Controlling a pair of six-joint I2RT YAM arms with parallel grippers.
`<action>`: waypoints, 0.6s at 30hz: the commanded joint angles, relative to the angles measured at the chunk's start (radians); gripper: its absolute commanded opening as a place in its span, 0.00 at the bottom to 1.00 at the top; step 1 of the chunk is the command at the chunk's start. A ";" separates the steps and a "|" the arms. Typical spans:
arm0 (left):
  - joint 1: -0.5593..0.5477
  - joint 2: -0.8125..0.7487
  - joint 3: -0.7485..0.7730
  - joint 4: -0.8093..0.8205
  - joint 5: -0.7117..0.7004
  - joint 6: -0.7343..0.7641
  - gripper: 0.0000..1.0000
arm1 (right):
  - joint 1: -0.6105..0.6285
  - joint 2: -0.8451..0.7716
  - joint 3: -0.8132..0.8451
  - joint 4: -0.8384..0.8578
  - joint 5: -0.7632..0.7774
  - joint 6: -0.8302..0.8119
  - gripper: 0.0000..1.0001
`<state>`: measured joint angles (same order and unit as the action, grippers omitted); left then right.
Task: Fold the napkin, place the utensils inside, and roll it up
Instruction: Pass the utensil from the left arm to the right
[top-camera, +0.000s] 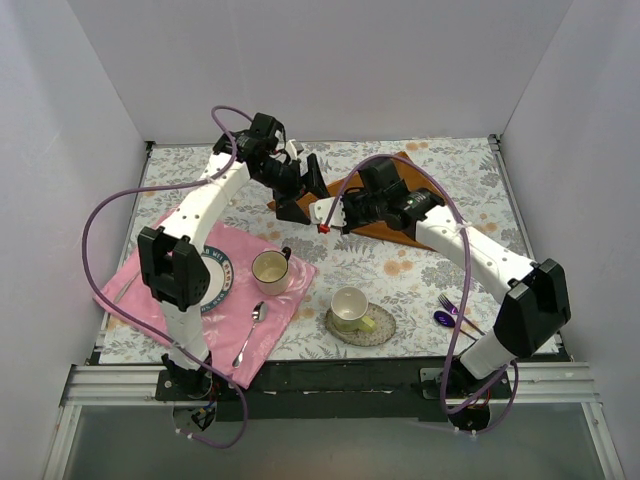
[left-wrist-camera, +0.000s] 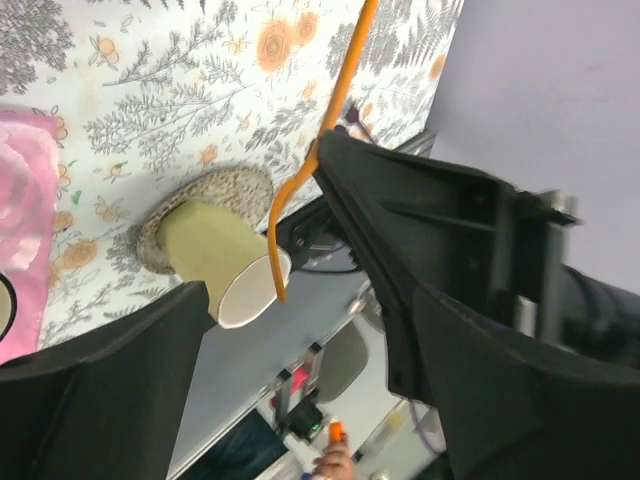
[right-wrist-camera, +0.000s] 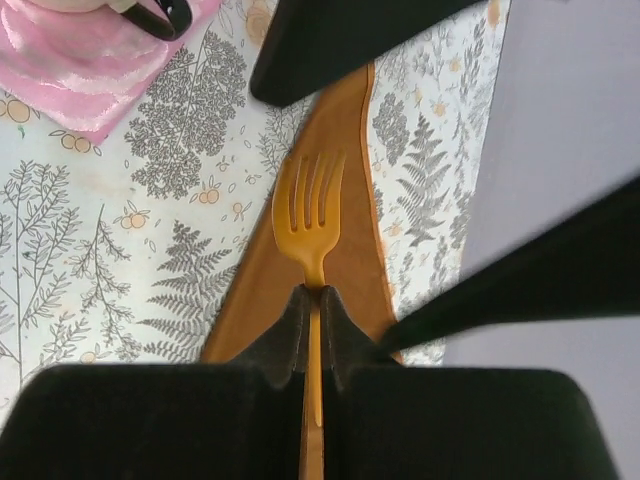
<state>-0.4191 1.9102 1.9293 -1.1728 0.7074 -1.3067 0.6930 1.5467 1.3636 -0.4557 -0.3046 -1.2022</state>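
Note:
The rust-orange napkin (top-camera: 388, 233) lies folded into a triangle at the back middle of the table, and it also shows in the right wrist view (right-wrist-camera: 352, 240). My right gripper (right-wrist-camera: 313, 296) is shut on the handle of an orange fork (right-wrist-camera: 308, 205), tines pointing forward over the napkin. In the top view the right gripper (top-camera: 330, 216) meets the left gripper (top-camera: 300, 194) above the napkin's left corner. My left gripper (left-wrist-camera: 258, 225) is open wide, and the orange fork (left-wrist-camera: 340, 95) shows edge-on in my right gripper's fingertips. A purple fork (top-camera: 447, 301) and a dark blue-purple spoon (top-camera: 443, 319) lie at the front right.
A pink cloth (top-camera: 285, 300) at the front left carries a plate (top-camera: 221, 281), a cup (top-camera: 270, 270) and a silver spoon (top-camera: 248, 335). Another cup (top-camera: 350, 306) stands on a woven coaster (top-camera: 383, 327) at the front middle. White walls enclose the table.

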 joint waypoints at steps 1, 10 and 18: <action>0.051 -0.042 0.066 0.010 -0.058 -0.034 0.88 | -0.039 0.048 -0.038 0.097 0.022 0.097 0.01; 0.279 -0.250 -0.170 0.088 -0.180 -0.121 0.88 | -0.171 0.174 0.022 0.012 0.131 0.208 0.01; 0.299 -0.214 -0.124 0.058 -0.129 -0.066 0.86 | -0.184 0.323 0.201 -0.144 0.260 0.349 0.01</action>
<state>-0.1116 1.7138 1.7702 -1.1015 0.5510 -1.4052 0.5079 1.8309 1.4658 -0.5240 -0.1223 -0.9535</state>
